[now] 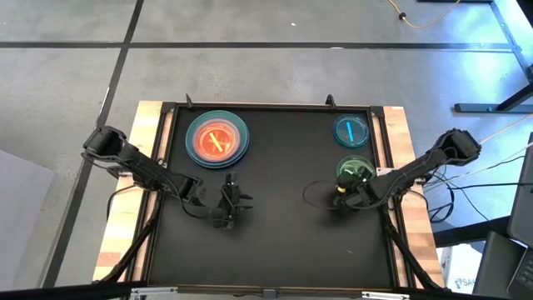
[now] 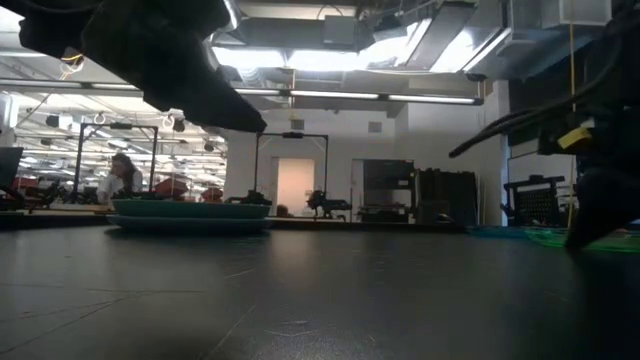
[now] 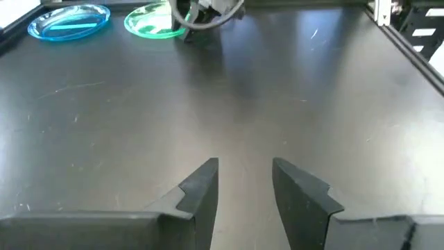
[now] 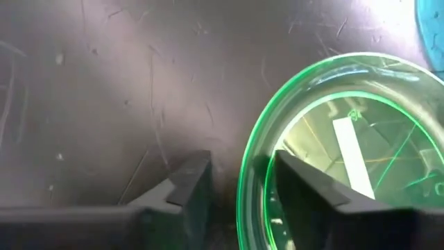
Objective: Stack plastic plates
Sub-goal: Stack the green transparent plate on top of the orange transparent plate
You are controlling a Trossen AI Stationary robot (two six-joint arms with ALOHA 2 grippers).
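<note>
Dark matting covers the table (image 1: 275, 242), framed by a thin black rail with pale wood showing at both sides, and the whole near half of it lies bare.

Nearest, toward the left of the middle, the left gripper (image 1: 230, 204) hangs over open mat. Its fingers (image 3: 201, 187) stand apart with only bare mat showing between them, and it holds nothing. Free surface runs all round it.

Level with it on the right side, the right gripper (image 1: 343, 193) sits at the near rim of the green dish (image 1: 354, 171). In the right wrist view one finger (image 4: 305, 191) lies over the inside of the dish (image 4: 340, 153) and the other rests on the mat outside, so the rim passes between them; the jaws are part open and I cannot tell whether they are pinching it. A white bar marks the dish's floor.

Farther back, near the right rail, the cyan dish (image 1: 351, 131) lies alone, close to the green one but apart from it.

At the far left, the stack (image 1: 217, 138) sits just inside the back rail: an orange dish on top of wider teal and blue plates. A broad empty lane separates it from the two dishes on the right.
</note>
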